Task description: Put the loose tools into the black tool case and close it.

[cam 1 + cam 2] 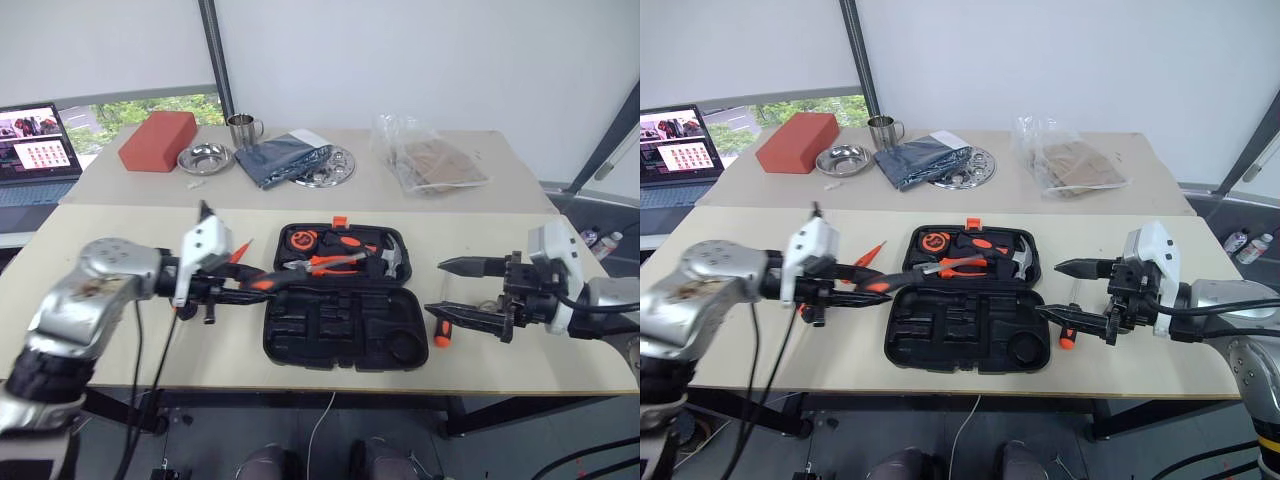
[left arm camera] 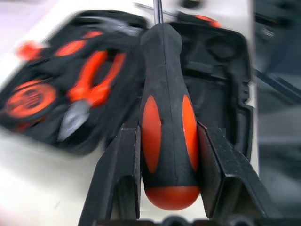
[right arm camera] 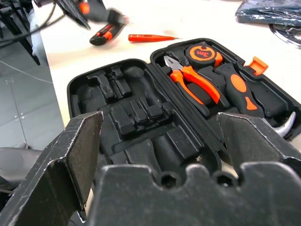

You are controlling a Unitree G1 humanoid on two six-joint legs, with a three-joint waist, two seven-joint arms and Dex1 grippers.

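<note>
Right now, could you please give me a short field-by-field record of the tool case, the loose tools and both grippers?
case: black tool case lies open on the table
already in case: pliers, hammer, tape measure
left gripper: shut on a black-and-orange screwdriver, shaft towards the case
right gripper: open, nothing held, right of the case
loose on table: second black-and-orange screwdriver under the right gripper; slim orange screwdriver; utility knife

We see a white wall behind two pale tables, a dark post, a window and laptop far left, grey floor below.
</note>
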